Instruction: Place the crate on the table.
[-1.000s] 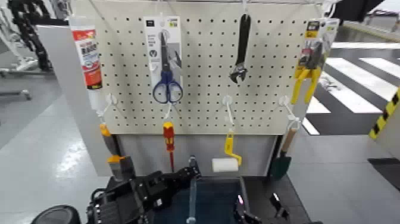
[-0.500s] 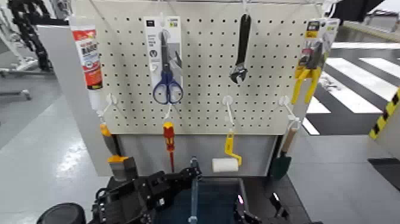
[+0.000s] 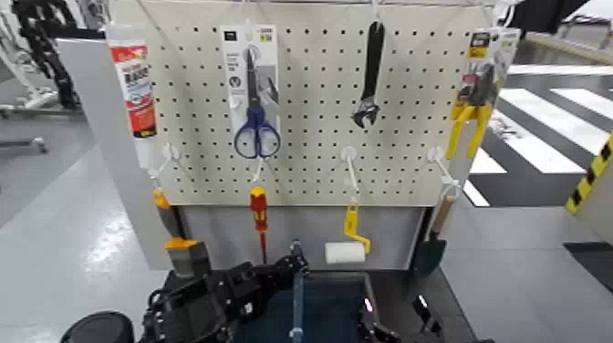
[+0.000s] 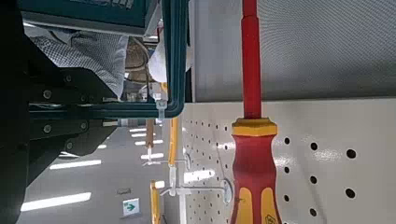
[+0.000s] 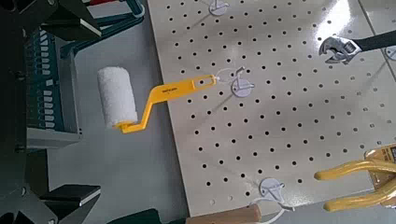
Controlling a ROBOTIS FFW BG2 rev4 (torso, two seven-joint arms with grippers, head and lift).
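Shifted slightly right since the earlier frame, the left gripper (image 3: 297,263) clenches the slim bar (image 3: 297,306) of the crate (image 3: 337,306), low at the near centre, below the pegboard (image 3: 310,173); the right gripper (image 3: 398,316) stands spread at its right. The crate looks stiff, light but bulky, likely to swing, held as it is near the bar's far end

- Left arm (image 3: 196,306): black, reaching in from the head view's lower left, slanting slightly upward to the lower centre;
- left gripper (image 3: 299,264): at the arm's far end, jaws closed;
- right gripper (image 3: 396,317): low in the head view, right of centre; its two dark fingers spread apart, tips raised
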